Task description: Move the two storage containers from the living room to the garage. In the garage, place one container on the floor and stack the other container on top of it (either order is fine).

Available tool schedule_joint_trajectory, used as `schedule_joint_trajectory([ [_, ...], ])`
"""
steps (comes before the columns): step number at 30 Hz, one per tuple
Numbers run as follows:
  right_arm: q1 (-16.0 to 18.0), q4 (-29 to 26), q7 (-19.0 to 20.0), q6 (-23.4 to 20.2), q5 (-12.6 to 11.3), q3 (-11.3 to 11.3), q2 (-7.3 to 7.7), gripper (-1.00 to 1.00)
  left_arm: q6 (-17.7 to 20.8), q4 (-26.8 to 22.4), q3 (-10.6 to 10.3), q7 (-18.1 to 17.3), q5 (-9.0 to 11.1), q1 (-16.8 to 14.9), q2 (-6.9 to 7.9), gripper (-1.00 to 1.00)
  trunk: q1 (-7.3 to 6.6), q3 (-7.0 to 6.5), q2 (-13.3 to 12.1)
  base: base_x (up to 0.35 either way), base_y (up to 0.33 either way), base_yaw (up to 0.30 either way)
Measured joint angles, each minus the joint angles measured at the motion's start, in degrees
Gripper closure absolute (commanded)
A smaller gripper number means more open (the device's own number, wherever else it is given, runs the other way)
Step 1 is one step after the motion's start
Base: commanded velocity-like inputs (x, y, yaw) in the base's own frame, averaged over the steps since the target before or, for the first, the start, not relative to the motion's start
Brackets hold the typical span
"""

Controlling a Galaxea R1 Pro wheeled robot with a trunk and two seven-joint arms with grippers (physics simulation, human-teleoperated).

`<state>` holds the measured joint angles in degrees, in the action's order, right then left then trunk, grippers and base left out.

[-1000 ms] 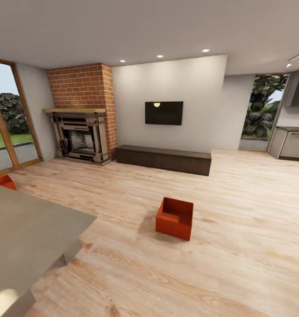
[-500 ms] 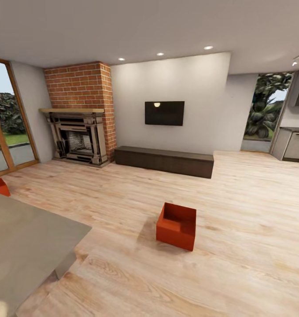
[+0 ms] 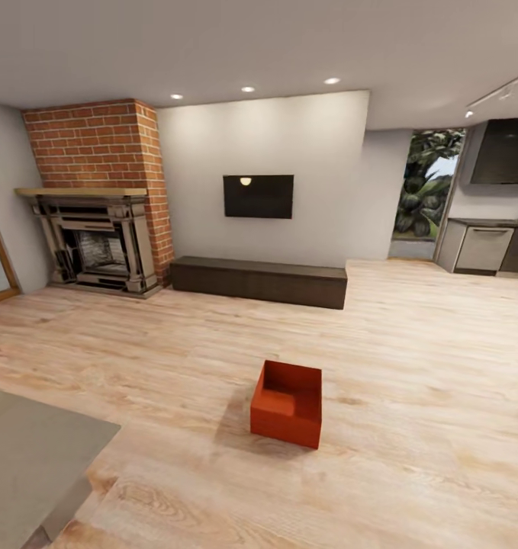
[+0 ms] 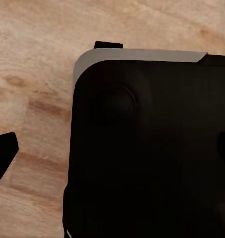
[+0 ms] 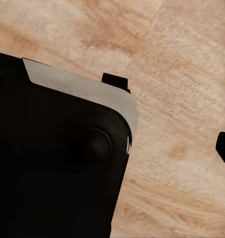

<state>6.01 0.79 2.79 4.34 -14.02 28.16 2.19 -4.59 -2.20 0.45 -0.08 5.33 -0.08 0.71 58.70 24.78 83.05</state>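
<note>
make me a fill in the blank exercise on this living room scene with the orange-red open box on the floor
1. The orange-red open-topped storage container sits on light ______ plank flooring.
2. The black flat television hangs on the wall above the long dark low ______.
3. The fireplace is set in a chimney of red ______.
4. Seen from above, the storage container's inside is ______.

Missing words: wood; cabinet; brick; empty
</note>
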Motion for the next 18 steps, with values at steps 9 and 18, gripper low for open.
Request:
schedule_joint_trajectory([
  [9,0.0,0.0,0.0,0.0,0.2,0.0,0.0,-1.0,0.0,0.0,0.0,0.0,0.0,0.0,0.0,-1.0,0.0,0.0,0.0,0.323,0.0,-0.053],
  [18,0.0,0.0,0.0,0.0,0.5,0.0,0.0,-1.0,0.0,0.0,0.0,0.0,0.0,0.0,0.0,-1.0,0.0,0.0,0.0,0.323,0.0,-0.001],
])
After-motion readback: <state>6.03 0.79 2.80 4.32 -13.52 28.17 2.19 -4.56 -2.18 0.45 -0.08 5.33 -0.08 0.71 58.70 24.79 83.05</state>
